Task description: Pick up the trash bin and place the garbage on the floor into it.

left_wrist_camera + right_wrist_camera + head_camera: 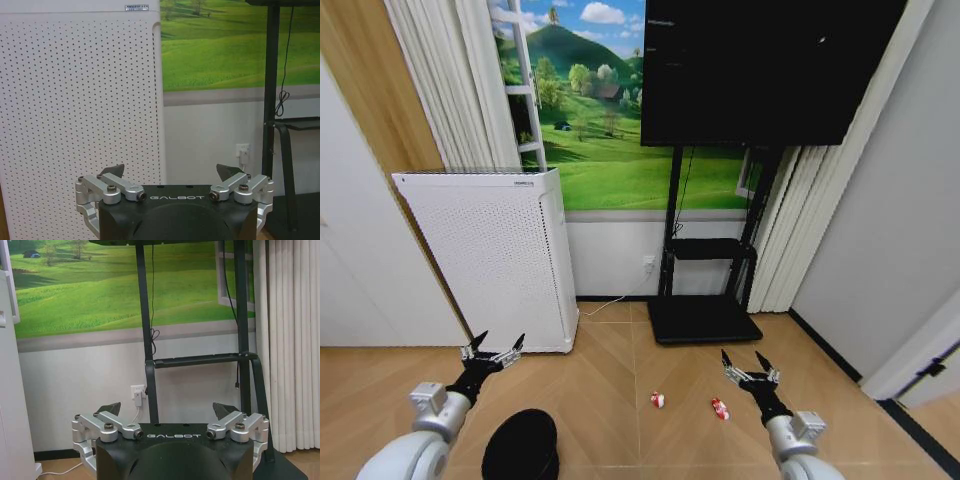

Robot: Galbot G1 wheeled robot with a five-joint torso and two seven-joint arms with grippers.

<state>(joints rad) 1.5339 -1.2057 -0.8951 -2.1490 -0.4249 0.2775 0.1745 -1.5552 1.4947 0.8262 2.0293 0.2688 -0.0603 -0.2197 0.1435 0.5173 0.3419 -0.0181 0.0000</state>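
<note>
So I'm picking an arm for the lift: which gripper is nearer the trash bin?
Left. The left gripper, open, hangs just above and slightly left of the trash bin. The right gripper, also open, is well off to its right, beyond the red wrappers.

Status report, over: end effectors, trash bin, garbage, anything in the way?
Left end effector open, empty, raised above trash bin. Right end effector open, empty. Two red-and-white wrappers on floor between arms. Path clear; white appliance stands behind.

A small black round wire-mesh trash bin (521, 445) stands upright on the wooden floor; two small red-and-white wrappers (657, 400) (720, 408) lie well apart from it.
</note>
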